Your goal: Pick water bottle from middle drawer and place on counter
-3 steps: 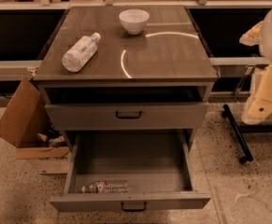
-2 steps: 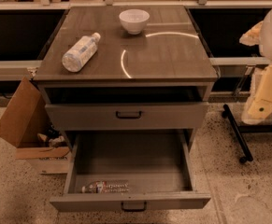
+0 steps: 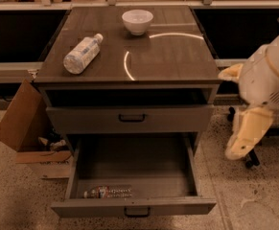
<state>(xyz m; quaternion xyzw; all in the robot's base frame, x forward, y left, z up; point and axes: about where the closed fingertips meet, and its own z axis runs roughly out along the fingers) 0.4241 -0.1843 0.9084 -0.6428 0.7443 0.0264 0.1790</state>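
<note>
Showed a grey cabinet (image 3: pixel 203 116) from the front and above, with its lowest drawer pulled out. Found the water bottle (image 3: pixel 108 192) lying on its side inside the open middle drawer (image 3: pixel 134 207), just behind the front wall and left of centre. Noted on the counter (image 3: pixel 177 56) a bigger bottle (image 3: pixel 83 54) on its side at the left and a white bowl (image 3: pixel 137 21) upright near the back edge, well apart. Located the gripper (image 3: pixel 237 150) to the right of the cabinet, above the floor, pointing down, apart from drawer and water bottle; it was open. Recorded a cardboard box (image 3: pixel 21 123) on the floor beside the cabinet's left side
</note>
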